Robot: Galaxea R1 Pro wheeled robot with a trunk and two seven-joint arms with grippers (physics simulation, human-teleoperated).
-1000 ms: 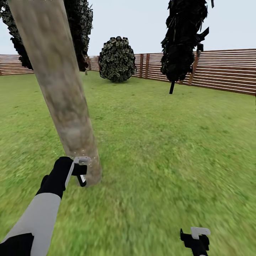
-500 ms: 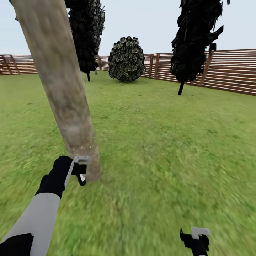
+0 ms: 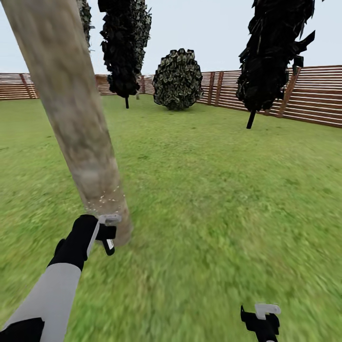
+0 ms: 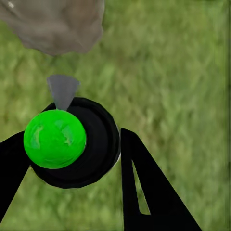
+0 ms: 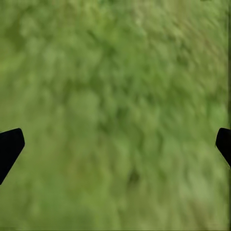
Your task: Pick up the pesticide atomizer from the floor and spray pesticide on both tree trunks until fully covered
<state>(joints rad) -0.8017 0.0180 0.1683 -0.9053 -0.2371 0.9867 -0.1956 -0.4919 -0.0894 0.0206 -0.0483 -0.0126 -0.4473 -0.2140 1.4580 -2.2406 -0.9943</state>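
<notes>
Fenced lawn, wooden slat fence [image 3: 313,95] at the back, dark cypresses [image 3: 273,52] and a round bush [image 3: 178,80] in front of it. Pesticide atomizer [image 4: 72,142] sits in the left gripper [image 3: 108,232], low down just beside the base of the near tree trunk [image 3: 71,114]. In the left wrist view the black fingers [image 4: 144,187] pinch the bottle from both sides; its round top reads bright green here, and a grey spray cone [image 4: 62,90] points toward the trunk foot. Whitish pesticide [image 3: 107,199] specks dot the trunk just above the gripper; the upper trunk looks bare of specks from here, so I judge coverage as partial and confined to the lowest band.

Right gripper [image 3: 261,319] hangs low over grass [image 3: 213,199], well apart from the trunk, fingers spread wide with nothing between them.

To do this step well: keep the nozzle aimed square at the trunk, stay near so the cone lands on bark, not grass, then sweep upward in slow overlapping passes and work around the sides. Keep the pinch firm; the bottle is small and could twist
</notes>
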